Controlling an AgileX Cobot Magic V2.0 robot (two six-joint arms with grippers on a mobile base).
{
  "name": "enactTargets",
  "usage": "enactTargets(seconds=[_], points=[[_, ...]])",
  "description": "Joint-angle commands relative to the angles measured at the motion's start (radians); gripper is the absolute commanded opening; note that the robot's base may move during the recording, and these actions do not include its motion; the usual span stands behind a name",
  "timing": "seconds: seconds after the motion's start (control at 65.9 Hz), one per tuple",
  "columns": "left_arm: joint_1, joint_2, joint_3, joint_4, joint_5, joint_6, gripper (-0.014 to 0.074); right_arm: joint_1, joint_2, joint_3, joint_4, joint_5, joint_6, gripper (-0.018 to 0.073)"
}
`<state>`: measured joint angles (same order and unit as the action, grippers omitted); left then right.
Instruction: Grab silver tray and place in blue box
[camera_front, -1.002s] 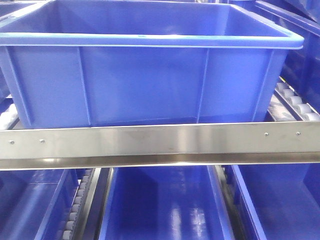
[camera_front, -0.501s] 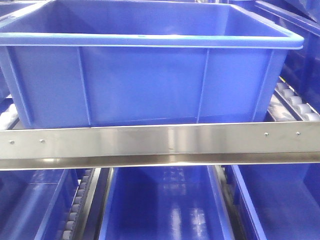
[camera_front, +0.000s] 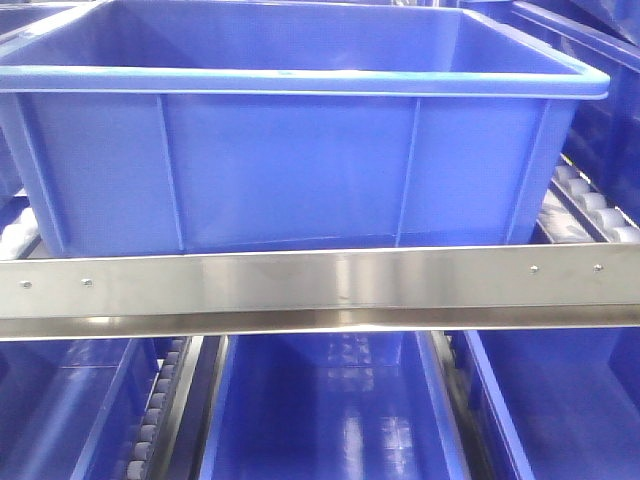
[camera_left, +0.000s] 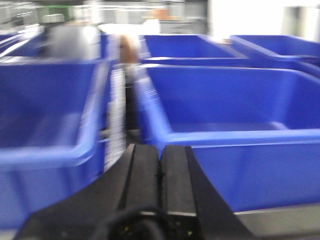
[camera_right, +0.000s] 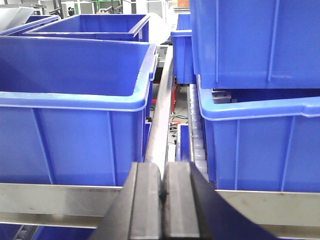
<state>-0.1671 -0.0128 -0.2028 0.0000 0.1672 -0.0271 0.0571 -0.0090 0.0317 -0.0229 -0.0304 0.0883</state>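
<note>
in the left wrist view, the left gripper (camera_left: 160, 165) fills the bottom of a motion-blurred frame, its two black fingers pressed together with only a thin seam between them and nothing held. just beyond its tips stands the near wall of the blue box (camera_left: 250, 170), which spreads to the right, with a second blue crate (camera_left: 45, 130) to the left and a strip of white rollers (camera_left: 116, 120) between them. in the right wrist view, the right gripper (camera_right: 163, 200) is likewise closed on nothing, fingers touching. it hangs in front of the steel rail (camera_right: 45, 200) that crosses the frame, pointing at the gap between two blue crates. the front camera shows that rail across the middle, the blue box (camera_front: 290, 160) sitting on the rollers behind it, its ribbed front wall facing the lens. lower blue bins (camera_front: 330, 410) lie beneath. the silver tray shows in none of the views.
</note>
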Motion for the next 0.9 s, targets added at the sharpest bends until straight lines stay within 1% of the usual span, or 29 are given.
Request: enactTargets(seconds=[0.0, 0.076, 0.137, 0.167, 0.243, 0.273, 0.288, 0.334, 0.47, 0.516, 0.607, 0.683, 0.789, 0.88], points=[[0.076, -0.017, 0.040, -0.090, -0.167, 0.034, -0.0094, -0.007, -0.021, 0.002, 0.003, -0.094, -0.011, 0.0054], [0.123, -0.017, 0.092, -0.088, -0.226, 0.034, -0.0094, -0.007, -0.021, 0.002, 0.003, -0.094, -0.011, 0.0054], [0.138, -0.017, 0.129, -0.076, -0.252, 0.027, -0.0094, -0.007, -0.021, 0.002, 0.003, -0.094, -0.011, 0.0054], [0.138, -0.017, 0.145, -0.057, -0.267, 0.009, -0.0094, -0.007, -0.021, 0.002, 0.003, -0.094, -0.011, 0.0054], [0.138, -0.017, 0.204, 0.000, -0.324, -0.091, -0.0094, -0.007, -0.021, 0.002, 0.003, -0.094, -0.011, 0.0054], [0.133, -0.017, 0.227, 0.016, -0.351, -0.114, -0.0094, -0.007, -0.021, 0.002, 0.003, -0.094, -0.011, 0.0054], [0.131, -0.017, 0.231, 0.018, -0.365, -0.114, -0.0094, -0.007, -0.021, 0.002, 0.003, -0.094, -0.011, 0.0054], [0.125, -0.017, 0.227, 0.018, -0.315, -0.114, -0.0094, -0.007, -0.021, 0.002, 0.003, -0.094, -0.011, 0.0054], [0.117, -0.017, 0.229, 0.016, -0.300, -0.107, -0.0096, -0.007, -0.021, 0.002, 0.003, -0.094, -0.011, 0.0054], [0.117, -0.017, 0.229, 0.008, -0.298, -0.093, -0.0097, -0.007, -0.021, 0.002, 0.003, -0.094, -0.011, 0.0054], [0.117, -0.017, 0.229, -0.033, -0.274, -0.048, -0.0097, -0.007, -0.021, 0.002, 0.003, -0.094, -0.011, 0.0054], [0.117, -0.017, 0.229, -0.031, -0.253, -0.048, -0.0097, -0.007, -0.021, 0.002, 0.003, -0.094, -0.011, 0.0054], [0.117, -0.017, 0.229, -0.008, -0.255, -0.048, -0.0097, -0.007, -0.021, 0.002, 0.003, -0.094, -0.011, 0.0054], [0.117, -0.017, 0.229, -0.006, -0.255, -0.048, -0.0097, -0.007, -0.021, 0.002, 0.003, -0.094, -0.011, 0.0054]])
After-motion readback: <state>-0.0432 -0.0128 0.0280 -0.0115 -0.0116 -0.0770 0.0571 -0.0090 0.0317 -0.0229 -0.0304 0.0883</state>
